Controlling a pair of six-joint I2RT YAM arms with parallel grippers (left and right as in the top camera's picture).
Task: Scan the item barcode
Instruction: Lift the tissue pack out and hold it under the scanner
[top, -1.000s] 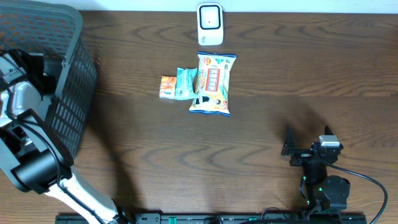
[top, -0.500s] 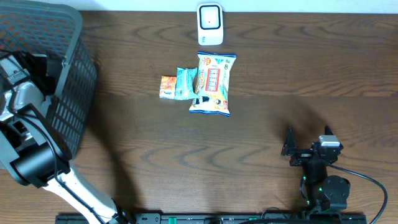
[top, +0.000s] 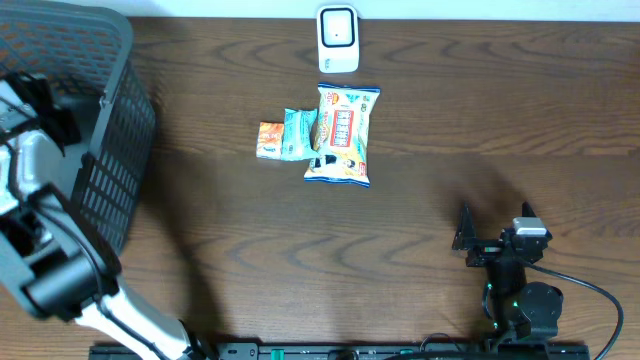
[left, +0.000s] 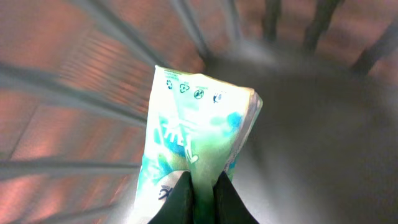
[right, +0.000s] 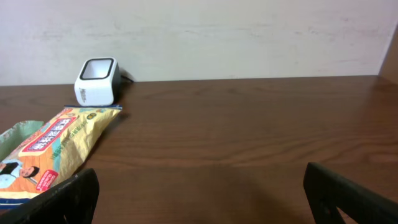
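In the left wrist view my left gripper (left: 202, 182) is shut on the lower edge of a green and white packet (left: 193, 118), which stands up from the jaws inside the grey basket (left: 56, 81). From overhead, the left arm (top: 35, 150) reaches into the basket (top: 115, 130) and its fingers are hidden there. The white barcode scanner (top: 338, 38) stands at the table's far edge, also seen as the scanner (right: 96, 81) from the right wrist. My right gripper (top: 495, 228) rests open near the front right, nothing between its fingers (right: 68, 199).
A yellow snack bag (top: 342, 135), a teal packet (top: 298, 133) and a small orange packet (top: 269, 139) lie together just in front of the scanner. The yellow bag (right: 56, 146) shows at the left of the right wrist view. A pale wall stands behind the table.
My left gripper has closed on the green and white packet inside the basket, and the left arm shifted slightly. The right arm has not moved.
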